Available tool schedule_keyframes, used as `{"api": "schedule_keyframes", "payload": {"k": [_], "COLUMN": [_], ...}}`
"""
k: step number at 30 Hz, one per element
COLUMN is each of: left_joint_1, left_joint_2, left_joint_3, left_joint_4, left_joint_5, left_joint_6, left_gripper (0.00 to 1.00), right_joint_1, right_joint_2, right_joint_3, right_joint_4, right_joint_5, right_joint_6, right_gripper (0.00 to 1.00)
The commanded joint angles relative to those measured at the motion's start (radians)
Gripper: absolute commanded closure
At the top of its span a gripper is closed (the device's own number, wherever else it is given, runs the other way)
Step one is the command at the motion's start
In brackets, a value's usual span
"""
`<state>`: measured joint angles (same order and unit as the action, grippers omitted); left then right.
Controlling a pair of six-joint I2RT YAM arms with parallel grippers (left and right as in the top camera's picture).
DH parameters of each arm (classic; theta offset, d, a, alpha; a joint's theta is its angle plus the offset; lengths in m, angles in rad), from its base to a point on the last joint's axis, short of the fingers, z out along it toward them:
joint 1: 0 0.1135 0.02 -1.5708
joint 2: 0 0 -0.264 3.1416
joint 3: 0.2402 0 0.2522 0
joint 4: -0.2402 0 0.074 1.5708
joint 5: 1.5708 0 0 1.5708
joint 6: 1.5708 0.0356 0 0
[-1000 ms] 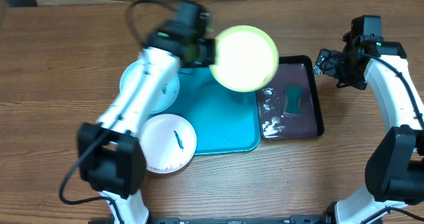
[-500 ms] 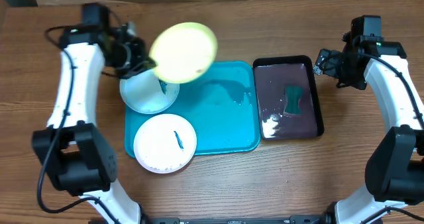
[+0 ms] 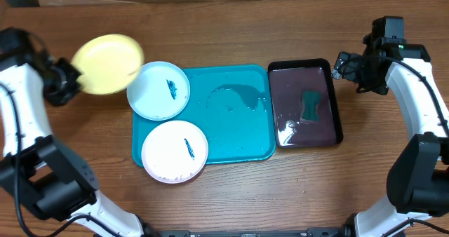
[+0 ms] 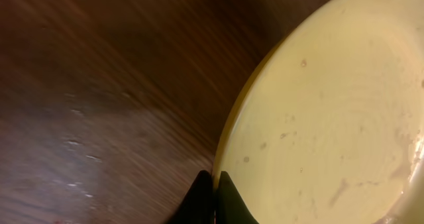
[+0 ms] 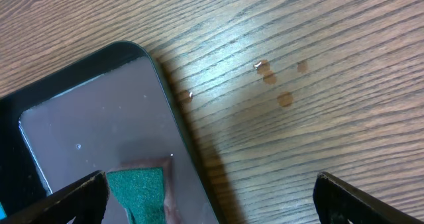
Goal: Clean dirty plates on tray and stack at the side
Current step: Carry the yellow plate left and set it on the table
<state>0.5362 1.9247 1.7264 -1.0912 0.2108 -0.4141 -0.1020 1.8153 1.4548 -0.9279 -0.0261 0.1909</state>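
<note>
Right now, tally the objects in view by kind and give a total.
Plates: 3 (yellow-green round plastic plate, light blue round plastic plate, white round plastic plate)
Trays: 2 (turquoise rectangular plastic tray, glossy black rectangular tray)
Sponges: 1 (green sponge)
Total: 6

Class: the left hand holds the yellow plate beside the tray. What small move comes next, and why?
Probably lower the yellow plate onto the table left of the tray and release: the left hand pinches its rim, its face shows spots and smears, and it is clear of the tray.
</note>
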Motion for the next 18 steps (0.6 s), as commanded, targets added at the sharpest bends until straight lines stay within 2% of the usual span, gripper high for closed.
{"api": "schedule_keyframes", "payload": {"k": [1, 4, 8, 14, 18], "left_joint_1": [0.071, 0.116, 0.131, 0.108, 0.076], "left_joint_2": [-0.016, -0.015, -0.015, -0.015, -0.015], "left_joint_3": [0.003, 0.002, -0.031, -0.166, -0.253], "left_joint_4": [0.011, 0.012, 0.064, 0.259, 0.364], "left_joint_5": [-0.206, -0.324, -0.353, -0.266, -0.262], "left_joint_6": [-0.083, -0.12, -0.124, -0.027, 0.0], "left_gripper": [0.96, 0.96, 0.96, 0.96, 0.96], "right_joint_1": [0.002, 0.002, 0.002, 0.002, 0.002], "right_joint_2": [-0.01, -0.01, -0.01, -0.01, -0.01], "right_joint_3": [0.008, 0.008, 0.008, 0.008, 0.008], "right_joint_4": [0.003, 0.003, 0.003, 0.003, 0.003], "right_joint_5": [-0.001, -0.001, -0.001, -0.001, -0.001], "right_joint_6": [0.011, 0.011, 0.011, 0.011, 0.011], "right_gripper": [0.0, 0.0, 0.0, 0.0, 0.0]}}
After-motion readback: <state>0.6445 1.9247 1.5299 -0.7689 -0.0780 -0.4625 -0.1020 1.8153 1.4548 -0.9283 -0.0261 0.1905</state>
